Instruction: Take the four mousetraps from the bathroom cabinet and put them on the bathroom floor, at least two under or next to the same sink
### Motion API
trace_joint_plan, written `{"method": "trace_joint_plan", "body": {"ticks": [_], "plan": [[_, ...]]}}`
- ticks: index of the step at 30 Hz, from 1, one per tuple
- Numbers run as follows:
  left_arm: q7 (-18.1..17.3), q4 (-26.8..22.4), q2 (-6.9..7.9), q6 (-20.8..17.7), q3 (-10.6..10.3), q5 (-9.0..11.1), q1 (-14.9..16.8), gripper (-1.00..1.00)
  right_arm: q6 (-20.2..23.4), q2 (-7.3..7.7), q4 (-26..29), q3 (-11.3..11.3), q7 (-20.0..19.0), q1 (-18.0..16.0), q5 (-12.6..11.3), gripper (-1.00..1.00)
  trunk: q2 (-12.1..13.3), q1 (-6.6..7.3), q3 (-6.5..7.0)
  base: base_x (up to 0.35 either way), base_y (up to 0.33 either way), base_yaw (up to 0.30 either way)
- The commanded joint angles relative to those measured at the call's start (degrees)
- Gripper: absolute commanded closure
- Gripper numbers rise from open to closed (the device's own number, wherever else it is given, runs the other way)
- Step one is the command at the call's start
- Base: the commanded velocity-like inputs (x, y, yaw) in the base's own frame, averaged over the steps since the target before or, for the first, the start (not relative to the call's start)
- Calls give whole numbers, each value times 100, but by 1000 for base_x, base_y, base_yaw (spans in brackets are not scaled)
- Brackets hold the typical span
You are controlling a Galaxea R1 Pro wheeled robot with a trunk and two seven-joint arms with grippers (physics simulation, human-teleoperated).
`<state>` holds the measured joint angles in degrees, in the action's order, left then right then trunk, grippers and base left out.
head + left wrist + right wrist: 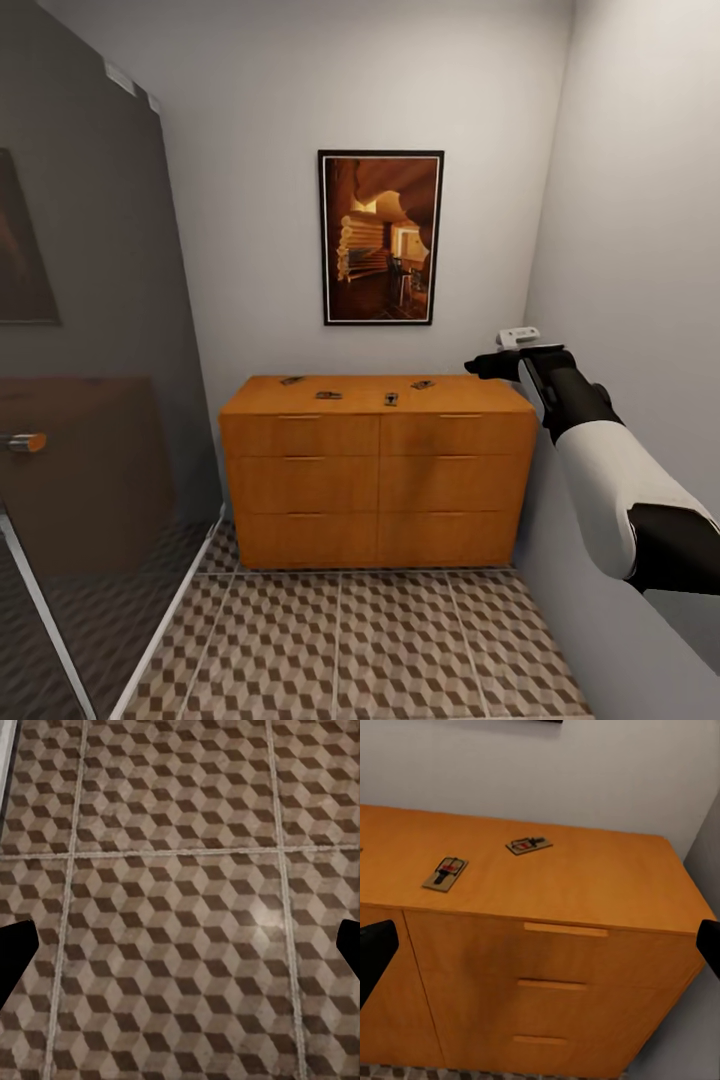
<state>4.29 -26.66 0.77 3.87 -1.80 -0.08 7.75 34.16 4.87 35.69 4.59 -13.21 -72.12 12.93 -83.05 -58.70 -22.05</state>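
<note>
Four mousetraps on the cabinet [375, 470] top, your right arm raised beside it.

Left to right, the traps [291, 380], [328, 395], [390, 399], [422, 384] are small flat brown boards with dark wire, spread apart. Your right gripper [487, 367] hovers in front of the cabinet's right half, fingers wide apart, empty. Your left gripper [180, 945] faces bathroom floor [172, 832] tiles, spread wide, empty.
</note>
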Motion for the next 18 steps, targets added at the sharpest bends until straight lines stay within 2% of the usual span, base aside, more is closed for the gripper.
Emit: {"method": "trace_joint_plan", "body": {"ticks": [1,18], "plan": [[28,3,2,18,-18,-1,3,-100,21,-3,-3,22,-49,-4,60,-100,-3,-2,-7,261,0,0],[28,1,2,17,-17,3,6,-100,-3,-12,-170,15,-42,-4,68,-100,-3,-2,-7,261,0,0]]}}
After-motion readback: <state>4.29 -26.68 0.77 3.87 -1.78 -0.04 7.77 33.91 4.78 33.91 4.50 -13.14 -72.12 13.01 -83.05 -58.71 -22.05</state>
